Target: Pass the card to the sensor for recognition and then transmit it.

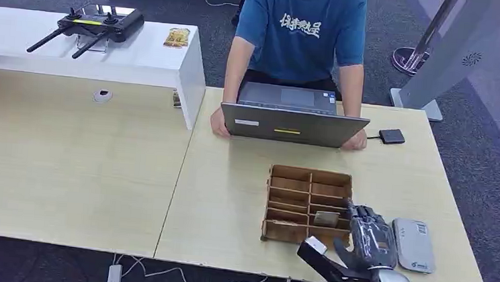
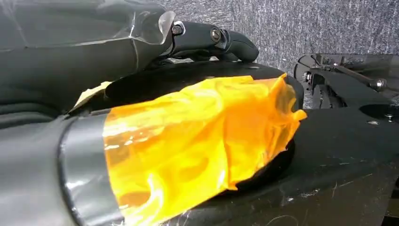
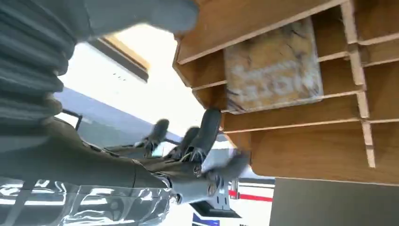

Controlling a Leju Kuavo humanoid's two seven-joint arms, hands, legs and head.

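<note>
The robot's right hand (image 1: 369, 236) is low and right of the middle in the head view. It sits at the right edge of the wooden box (image 1: 307, 205), which has many little slots. A card (image 1: 327, 218) with a worn, patchy look lies in one of the slots near the box's right side, just beside the hand. In the right wrist view the dark fingers (image 3: 207, 133) reach toward the box edge close to the card (image 3: 273, 66), but they are not gripping anything. A grey sensor (image 1: 413, 245) lies flat on the table (image 1: 84, 161), just right of the hand. A person (image 1: 301, 30) sits at the top of the frame behind a laptop (image 1: 294, 124). The left wrist view is mostly dark robot parts and orange tape (image 2: 188, 146); I cannot tell if the left hand is holding anything.
</note>
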